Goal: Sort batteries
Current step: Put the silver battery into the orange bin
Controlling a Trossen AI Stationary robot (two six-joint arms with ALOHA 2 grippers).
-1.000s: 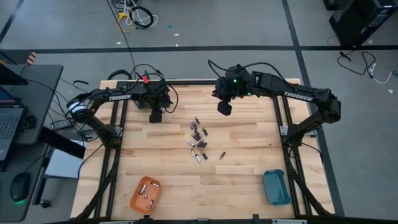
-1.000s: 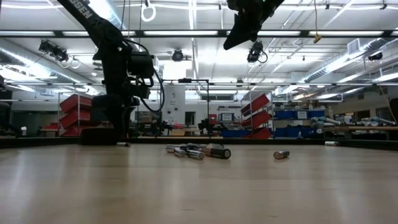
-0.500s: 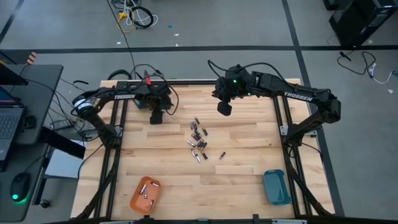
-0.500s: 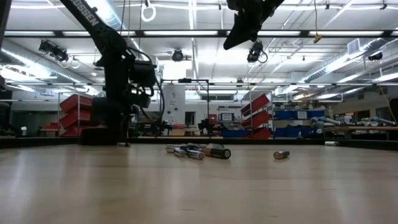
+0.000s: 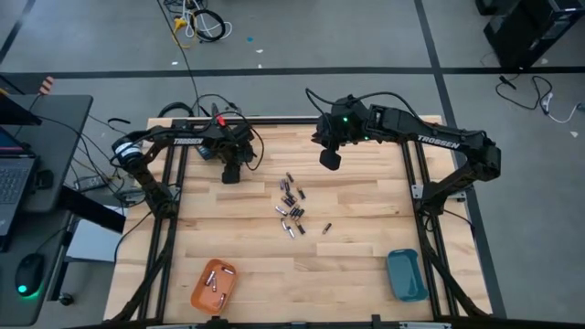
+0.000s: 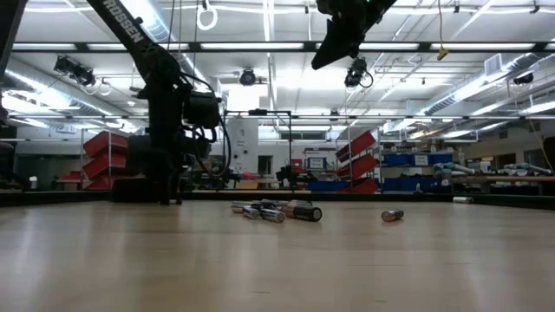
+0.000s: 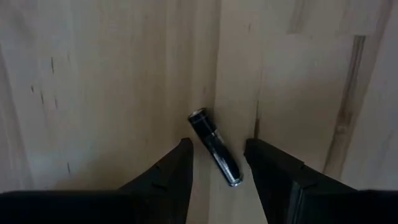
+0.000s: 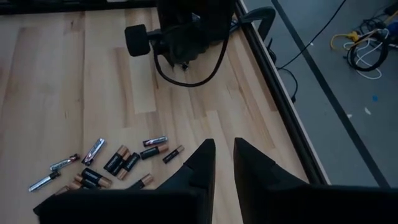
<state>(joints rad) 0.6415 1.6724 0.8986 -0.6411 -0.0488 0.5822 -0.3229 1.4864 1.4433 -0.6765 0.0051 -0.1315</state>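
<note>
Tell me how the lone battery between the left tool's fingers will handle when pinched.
The battery is a smooth cylinder lying on its side on the bare table, so it will probably roll if nudged. It lies askew between the open left tool, so may twist. It looks rigid.
</note>
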